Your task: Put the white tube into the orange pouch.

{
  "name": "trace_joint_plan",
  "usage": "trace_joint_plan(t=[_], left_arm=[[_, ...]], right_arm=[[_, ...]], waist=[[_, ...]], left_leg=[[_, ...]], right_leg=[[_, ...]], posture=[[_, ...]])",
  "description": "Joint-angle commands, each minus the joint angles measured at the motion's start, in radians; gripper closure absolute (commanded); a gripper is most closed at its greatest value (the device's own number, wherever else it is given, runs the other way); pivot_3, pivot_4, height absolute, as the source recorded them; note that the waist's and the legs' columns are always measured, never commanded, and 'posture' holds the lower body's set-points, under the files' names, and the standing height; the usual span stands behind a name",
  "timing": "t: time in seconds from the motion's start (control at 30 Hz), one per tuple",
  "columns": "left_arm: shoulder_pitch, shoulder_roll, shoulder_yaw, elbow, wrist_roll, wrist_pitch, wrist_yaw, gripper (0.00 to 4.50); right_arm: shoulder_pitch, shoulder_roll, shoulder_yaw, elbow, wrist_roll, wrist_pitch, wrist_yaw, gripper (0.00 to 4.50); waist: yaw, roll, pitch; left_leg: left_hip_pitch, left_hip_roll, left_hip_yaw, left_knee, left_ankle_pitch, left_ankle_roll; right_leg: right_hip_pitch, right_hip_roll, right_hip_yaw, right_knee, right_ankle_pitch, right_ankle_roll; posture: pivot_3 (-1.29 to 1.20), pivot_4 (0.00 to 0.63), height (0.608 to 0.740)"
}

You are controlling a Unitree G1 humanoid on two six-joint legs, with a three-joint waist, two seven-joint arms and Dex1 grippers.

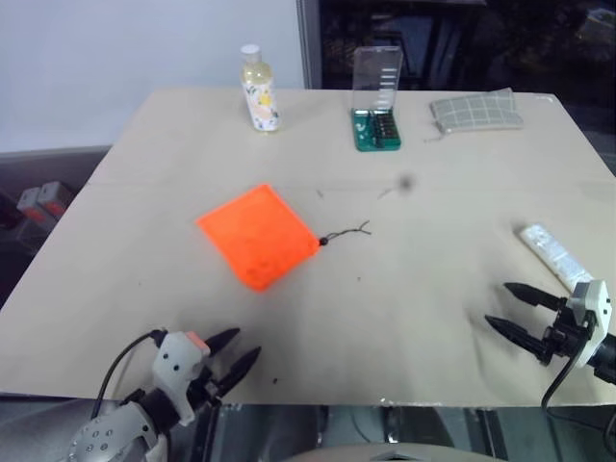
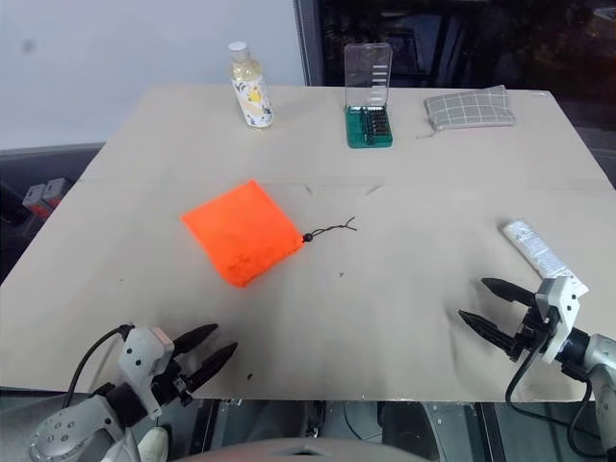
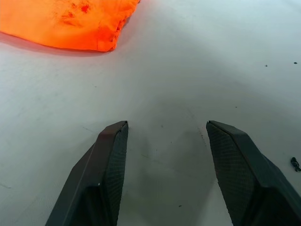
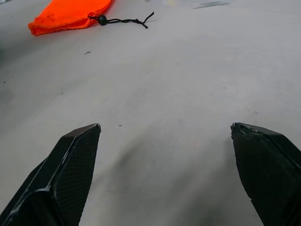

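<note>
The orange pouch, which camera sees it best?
The left eye view: the whole orange pouch lies flat mid-table, cord trailing from one corner. The right eye view shows it just as whole. The left wrist view catches one edge; the right wrist view shows the cord end.

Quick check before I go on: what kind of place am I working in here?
Probably a lab or test bench, not a home. A plain beige table carries a sparse set of unrelated items: an orange pouch, a white tube, a small bottle and a screwdriver bit case. A bare wall stands behind.
</note>
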Motion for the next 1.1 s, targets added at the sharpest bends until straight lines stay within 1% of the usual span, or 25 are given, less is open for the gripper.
trace_joint_plan(t=[0.03,0.37,0.83,0.87,0.9,0.97,1.1], left_arm=[[0.016,0.002,-0.004,-0.012,-0.01,0.015,0.0,1.79],[0.015,-0.01,-0.018,-0.021,-0.014,0.009,0.007,1.79],[-0.019,-0.018,0.004,-0.042,-0.053,0.002,0.001,1.79],[-0.026,-0.017,0.003,-0.045,-0.044,-0.007,0.005,1.27],[-0.037,-0.016,0.0,-0.05,-0.041,-0.017,0.003,0.98],[-0.068,-0.009,-0.012,-0.06,-0.014,-0.025,0.013,0.05],[-0.153,0.0,-0.036,-0.079,0.041,0.003,0.06,0.02]], right_arm=[[-0.005,0.004,-0.004,-0.04,0.007,0.0,-0.015,0.0],[-0.007,0.015,0.001,-0.04,0.015,0.0,-0.021,0.0],[0.008,0.017,-0.006,-0.037,0.021,-0.001,-0.017,0.0],[0.01,0.015,-0.008,-0.038,0.024,0.003,-0.016,0.0],[0.013,0.013,-0.01,-0.04,0.032,0.011,-0.012,0.0],[0.021,0.007,-0.013,-0.047,0.048,0.036,-0.005,0.0],[0.036,-0.026,-0.008,-0.059,0.042,0.112,-0.033,0.0]], waist=[[0.0,0.0,0.0],[0.0,0.0,0.0],[0.0,-0.002,0.001],[0.0,-0.002,0.002],[0.001,-0.002,0.002],[0.001,-0.002,0.002],[0.001,-0.002,0.002]], left_leg=[[0.0,0.0,0.0,0.0,0.0,0.0],[0.0,0.0,0.0,0.0,0.0,0.0],[-0.001,0.0,-0.001,0.0,0.0,0.0],[-0.001,0.0,-0.001,0.0,0.0,0.0],[-0.001,0.001,-0.001,0.0,0.0,0.0],[-0.001,0.0,-0.001,0.0,0.0,0.0],[-0.002,0.0,-0.001,0.0,0.0,0.0]], right_leg=[[0.0,0.0,0.0,0.0,0.0,0.0],[0.0,0.0,0.0,0.0,0.0,0.0],[0.0,-0.001,0.003,0.0,0.0,0.0],[0.0,-0.001,0.003,-0.001,0.0,0.0],[0.0,-0.001,0.003,0.0,0.0,0.0],[0.0,-0.001,0.003,-0.001,0.0,0.0],[0.0,-0.001,0.003,-0.001,0.0,0.0]], posture=[[0.0,0.15,0.74],[0.0,0.15,0.74],[0.0,0.15,0.74],[0.0,0.15,0.74],[0.0,0.15,0.74],[0.0,0.15,0.74],[0.0,0.15,0.74]])
